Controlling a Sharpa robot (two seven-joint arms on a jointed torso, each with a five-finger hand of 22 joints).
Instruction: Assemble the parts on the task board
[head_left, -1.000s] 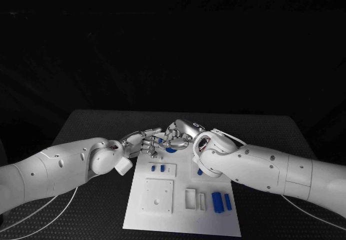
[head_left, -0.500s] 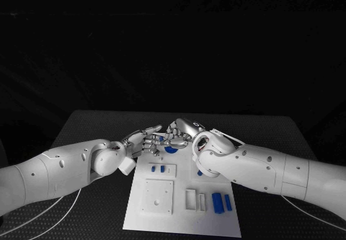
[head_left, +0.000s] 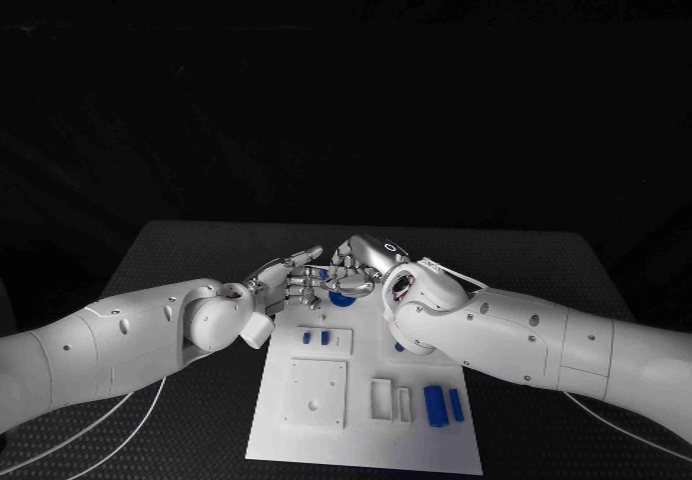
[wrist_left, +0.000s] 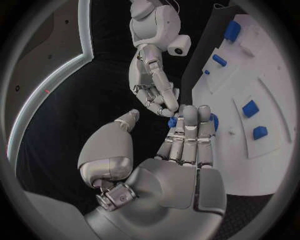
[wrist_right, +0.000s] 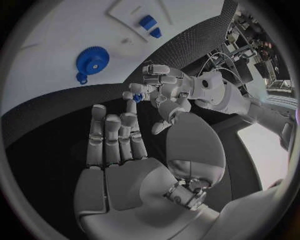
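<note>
Both hands meet fingertip to fingertip above the far end of the white task board (head_left: 368, 440). My left hand (head_left: 293, 281) has a small blue part (wrist_right: 137, 97) at its fingertips and seems to pinch it; the same part (wrist_left: 172, 121) shows beside its fingers (wrist_left: 187, 125). My right hand (head_left: 362, 267) reaches toward it with straight fingers (wrist_right: 115, 135), thumb apart, holding nothing. A blue gear (head_left: 342, 297) lies flat on the board beneath the hands, also seen as the gear (wrist_right: 92, 59).
Two small blue pieces (head_left: 325, 337) stand in a white holder at mid-board. A white square block (head_left: 317, 392) and long blue bars (head_left: 443, 405) lie at the near end. The black table (head_left: 188, 250) spreads round the board.
The left hand's fingers have sunk a little and drawn closer to the right hand's fingertips. The board and its parts have not moved.
</note>
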